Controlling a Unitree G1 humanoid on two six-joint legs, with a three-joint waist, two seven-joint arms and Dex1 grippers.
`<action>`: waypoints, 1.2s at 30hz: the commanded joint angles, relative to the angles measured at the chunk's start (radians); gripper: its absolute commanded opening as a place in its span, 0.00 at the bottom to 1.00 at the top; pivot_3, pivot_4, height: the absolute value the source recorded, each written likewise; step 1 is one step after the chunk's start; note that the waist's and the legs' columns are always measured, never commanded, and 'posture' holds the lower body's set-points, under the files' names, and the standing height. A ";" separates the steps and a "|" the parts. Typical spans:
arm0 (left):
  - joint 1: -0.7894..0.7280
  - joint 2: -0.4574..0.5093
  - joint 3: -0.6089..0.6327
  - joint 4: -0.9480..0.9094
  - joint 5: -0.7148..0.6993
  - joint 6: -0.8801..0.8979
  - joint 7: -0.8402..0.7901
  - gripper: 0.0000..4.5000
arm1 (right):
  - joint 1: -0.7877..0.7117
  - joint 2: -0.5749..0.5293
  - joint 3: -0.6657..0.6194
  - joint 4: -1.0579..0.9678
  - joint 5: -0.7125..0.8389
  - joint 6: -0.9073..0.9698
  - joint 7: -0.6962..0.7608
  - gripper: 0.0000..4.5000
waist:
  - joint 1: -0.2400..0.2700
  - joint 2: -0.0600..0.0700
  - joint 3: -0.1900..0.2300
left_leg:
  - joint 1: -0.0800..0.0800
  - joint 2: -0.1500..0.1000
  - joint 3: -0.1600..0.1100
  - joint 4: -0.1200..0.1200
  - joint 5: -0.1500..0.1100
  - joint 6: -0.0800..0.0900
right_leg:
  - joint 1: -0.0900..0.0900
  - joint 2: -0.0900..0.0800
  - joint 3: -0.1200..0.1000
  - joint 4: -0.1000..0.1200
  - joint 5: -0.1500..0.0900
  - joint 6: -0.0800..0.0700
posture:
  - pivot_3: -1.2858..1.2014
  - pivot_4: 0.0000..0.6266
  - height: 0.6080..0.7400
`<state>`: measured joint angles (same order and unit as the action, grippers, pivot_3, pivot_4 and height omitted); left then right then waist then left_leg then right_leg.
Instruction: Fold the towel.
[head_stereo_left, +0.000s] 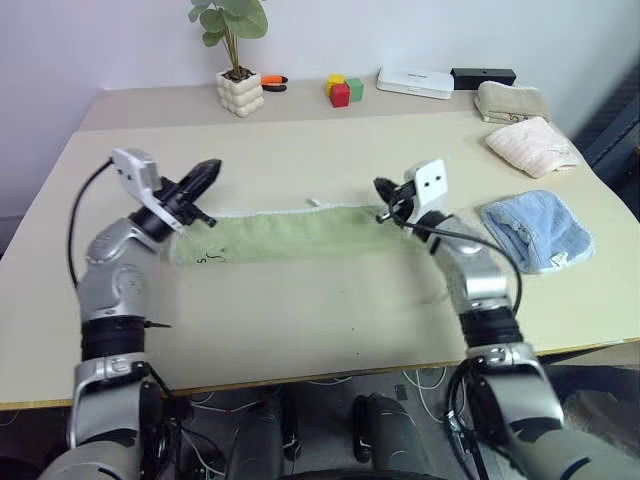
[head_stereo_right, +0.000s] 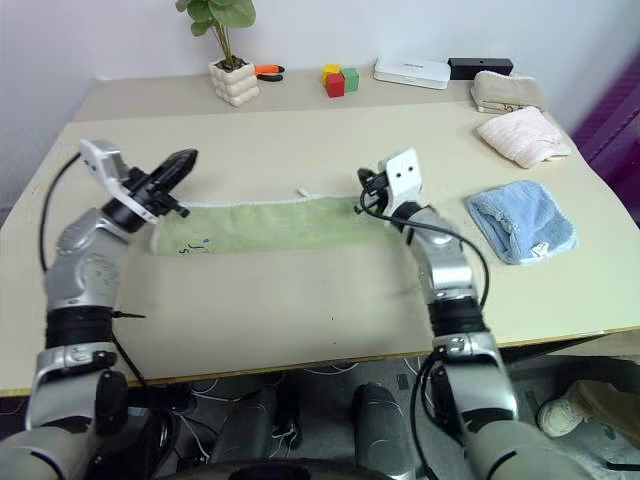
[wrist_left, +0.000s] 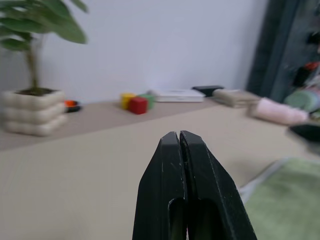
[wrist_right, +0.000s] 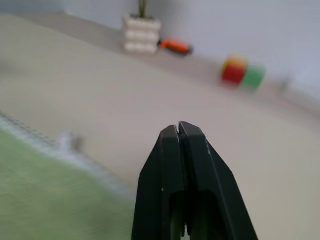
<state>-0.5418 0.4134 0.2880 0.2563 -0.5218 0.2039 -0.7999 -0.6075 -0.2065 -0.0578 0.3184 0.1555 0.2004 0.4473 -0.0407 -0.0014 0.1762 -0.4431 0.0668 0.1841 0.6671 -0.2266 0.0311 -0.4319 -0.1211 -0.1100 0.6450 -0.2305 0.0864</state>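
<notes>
My left gripper (head_stereo_left: 207, 169) hangs above the left end of the towel (head_stereo_left: 290, 236), fingers pressed fully together with nothing between them. My right gripper (head_stereo_left: 383, 187) sits over the towel's right end, also pinched closed and empty. The towel itself lies as a long green strip across the middle of the frame, flat on the table (head_stereo_left: 300, 320), with its whitish edging along the far side and a small dark mark near its lower left corner.

As I judge it, the fold is only part done: the strip is still long and needs at least one more fold end to end. The main risk is that with both pairs of fingers closed I come down on the cloth and merely push it, bunching or skewing the strip instead of catching a corner. If I catch only the upper layer, the fold beneath could peel open. A pull from one end alone could drag the whole strip sideways toward the blue towel (head_stereo_left: 535, 230) at right.

Counting: one green towel, one blue towel, two cream folded towels (head_stereo_left: 530, 145) at upper right, one potted plant (head_stereo_left: 238, 60), one cluster of coloured blocks (head_stereo_left: 343, 89), one white flat box (head_stereo_left: 414, 82), one black box (head_stereo_left: 483, 76), and one orange-handled tool (head_stereo_left: 273, 83).
</notes>
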 joint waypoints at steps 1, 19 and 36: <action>0.023 -0.086 -0.016 -0.028 -0.019 0.014 0.070 0.00 | 0.035 0.087 -0.026 -0.038 0.032 0.013 -0.105 0.01 | -0.002 0.000 0.000 | 0.000 0.000 0.000 0.000 0.000 0.000 | 0.000 0.000 0.000 0.000 0.000 0.000 | 0.52 0.24 1.00; 0.012 0.023 0.081 0.414 0.062 -0.089 0.179 0.20 | 0.075 -0.099 -0.155 0.092 0.042 -0.038 -0.167 0.20 | -0.005 0.000 -0.001 | 0.001 0.000 0.000 -0.002 0.000 0.000 | 0.000 0.000 0.000 -0.001 0.000 0.000 | 0.52 0.24 1.00; 0.084 0.136 0.033 0.003 -0.054 0.021 -0.153 0.99 | 0.367 -0.077 -0.559 -0.590 0.919 0.865 -0.433 0.99 | 0.006 -0.001 -0.001 | -0.001 0.001 -0.007 -0.003 -0.004 0.006 | 0.000 -0.002 -0.001 -0.003 0.000 -0.001 | 0.52 0.24 1.00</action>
<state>-0.4522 0.5281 0.3211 0.2985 -0.5546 0.2353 -0.9045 -0.2435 -0.2827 -0.5884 -0.2052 1.0005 1.0256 0.0536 -0.0352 -0.0021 0.1754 -0.4439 0.0683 0.1769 0.6637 -0.2315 0.0368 -0.4323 -0.1227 -0.1114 0.6407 -0.2307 0.0852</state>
